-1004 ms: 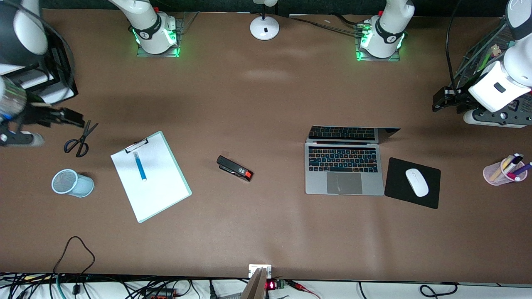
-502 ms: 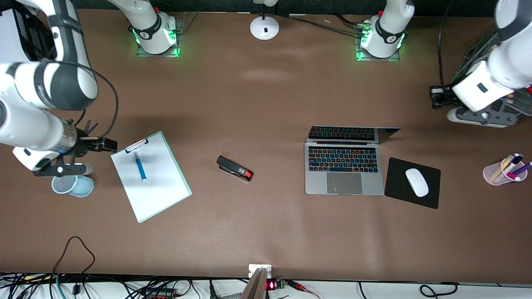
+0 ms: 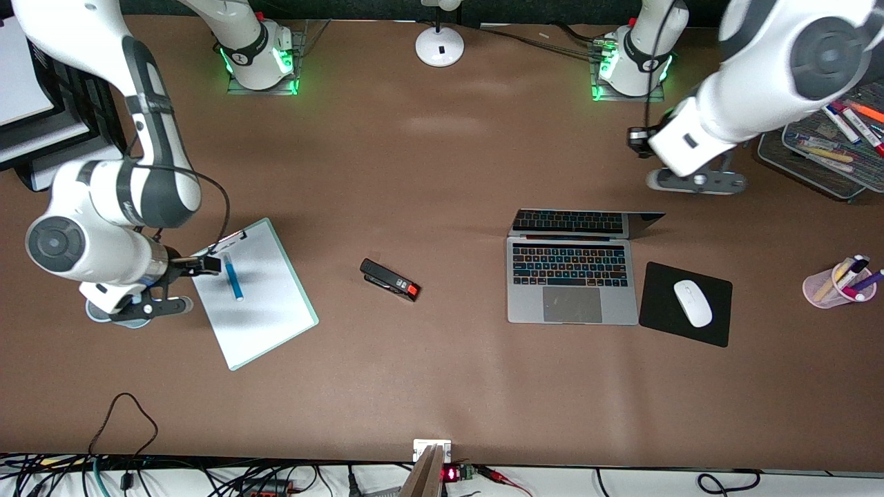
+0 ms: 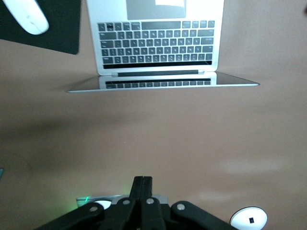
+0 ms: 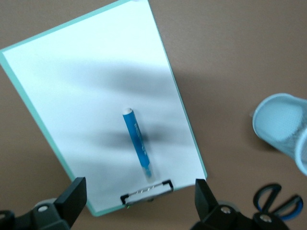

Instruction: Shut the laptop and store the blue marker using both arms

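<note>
Right pincer (image 5: 139, 199) apart over clipboard (image 3: 269, 310) bearing blue marker (image 3: 233, 277); left pincer (image 4: 143, 184) together above table near open laptop (image 3: 570, 276).

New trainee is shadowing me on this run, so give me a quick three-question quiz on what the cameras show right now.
1. True or false: the laptop is already closed.
2. What does the blue marker lie on?
A. the black mouse pad
B. the white clipboard
C. the bare table
3. Fill in: the right tool is ____ over the clipboard's clip end, and the left tool is ____ above the table between its base and the laptop's screen.

Key
1. False: its lid stands open, keys showing.
2. B.
3. open; shut. Neither holds anything.
</note>
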{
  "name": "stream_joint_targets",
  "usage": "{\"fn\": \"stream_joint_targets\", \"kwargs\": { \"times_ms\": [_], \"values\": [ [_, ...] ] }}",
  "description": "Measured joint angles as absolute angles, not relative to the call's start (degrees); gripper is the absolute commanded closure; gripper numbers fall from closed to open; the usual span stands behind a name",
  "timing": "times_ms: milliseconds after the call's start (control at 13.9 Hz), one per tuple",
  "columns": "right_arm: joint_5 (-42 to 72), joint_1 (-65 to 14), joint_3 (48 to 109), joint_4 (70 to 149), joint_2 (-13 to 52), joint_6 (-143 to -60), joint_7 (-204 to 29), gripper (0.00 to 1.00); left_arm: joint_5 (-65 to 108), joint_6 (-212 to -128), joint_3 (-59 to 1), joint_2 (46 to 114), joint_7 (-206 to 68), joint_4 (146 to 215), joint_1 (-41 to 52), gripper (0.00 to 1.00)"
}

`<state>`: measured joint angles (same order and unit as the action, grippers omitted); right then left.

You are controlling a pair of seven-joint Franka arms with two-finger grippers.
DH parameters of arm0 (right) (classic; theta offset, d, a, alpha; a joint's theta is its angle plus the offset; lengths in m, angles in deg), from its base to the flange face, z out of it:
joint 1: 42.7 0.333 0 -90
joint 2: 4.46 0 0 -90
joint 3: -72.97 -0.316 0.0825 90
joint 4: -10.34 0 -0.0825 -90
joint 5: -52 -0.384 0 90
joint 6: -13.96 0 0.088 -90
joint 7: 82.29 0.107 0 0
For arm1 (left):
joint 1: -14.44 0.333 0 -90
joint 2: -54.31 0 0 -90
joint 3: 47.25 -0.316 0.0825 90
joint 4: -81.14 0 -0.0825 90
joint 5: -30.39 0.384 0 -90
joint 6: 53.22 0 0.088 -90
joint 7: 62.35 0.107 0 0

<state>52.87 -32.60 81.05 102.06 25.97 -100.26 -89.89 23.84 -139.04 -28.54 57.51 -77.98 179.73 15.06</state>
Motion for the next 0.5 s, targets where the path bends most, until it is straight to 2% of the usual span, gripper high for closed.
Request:
{"fn": "stream_joint_targets", "kwargs": {
  "times_ms": [502],
  "values": [
    [52.4, -32.0, 80.1, 103.2, 32.5, -110.0, -93.5, 0.00, 23.8, -161.6, -24.5, 57.5, -78.2, 197.7, 15.1, 1.00]
  ]
}}
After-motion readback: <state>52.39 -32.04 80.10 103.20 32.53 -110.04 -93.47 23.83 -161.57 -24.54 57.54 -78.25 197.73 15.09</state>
